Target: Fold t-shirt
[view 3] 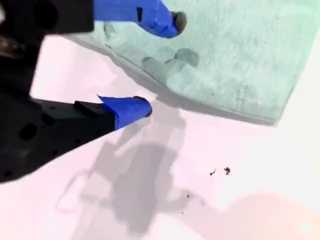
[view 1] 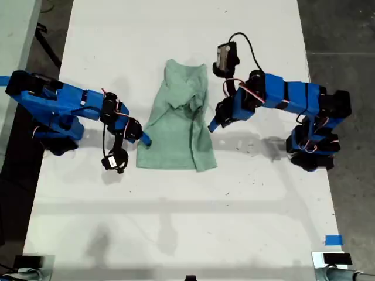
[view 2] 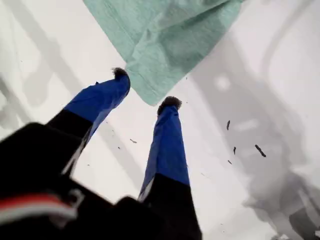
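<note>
My first gripper (view 1: 145,139) sits low at the t-shirt's (view 1: 176,123) left edge in the exterior view. Its jaws are apart and hold nothing. The first wrist view shows its two blue fingers (view 2: 167,135) spread over bare table, with a hemmed corner of the cloth (view 2: 165,35) pointing into the gap just beyond the tips.

My second gripper (view 1: 212,124) is at the opposite edge, on the exterior view's right, and is also open and empty. In the second wrist view (view 3: 161,65) one finger is above the fabric (view 3: 240,55) and the other is over the table beside it, so the jaws straddle the hem line. I cannot tell if either finger touches the cloth.

The t-shirt lies in the middle of the white table (view 1: 176,222) between the two arms, with the neck end far and the hem near. It is not flat. Some of the upper part looks rumpled or turned in on itself, with creases down the side on the exterior view's right.

I judge this to be the grasping step before a fold, with nothing gripped yet. Next, each gripper needs to lower until one finger slides under the edge, then pinch a single clean layer. My first gripper should move further onto the corner so it doesn't close on air. After that, both edges should lift evenly so the cloth doesn't drag or bunch
</note>
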`<move>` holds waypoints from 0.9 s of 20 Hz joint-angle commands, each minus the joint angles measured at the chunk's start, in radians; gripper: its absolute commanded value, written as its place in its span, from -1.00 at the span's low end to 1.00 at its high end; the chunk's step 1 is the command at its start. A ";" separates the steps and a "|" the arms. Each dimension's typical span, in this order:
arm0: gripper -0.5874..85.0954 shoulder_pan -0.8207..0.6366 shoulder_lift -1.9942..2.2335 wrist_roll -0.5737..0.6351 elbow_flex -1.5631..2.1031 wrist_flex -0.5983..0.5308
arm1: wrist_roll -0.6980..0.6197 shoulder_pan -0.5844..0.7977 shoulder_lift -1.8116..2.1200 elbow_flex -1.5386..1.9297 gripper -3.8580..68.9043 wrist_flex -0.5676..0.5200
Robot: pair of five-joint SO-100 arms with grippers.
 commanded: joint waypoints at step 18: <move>-0.99 -0.015 -0.055 0.026 -0.471 0.336 | 0.035 -0.011 0.107 0.054 -0.47 -0.083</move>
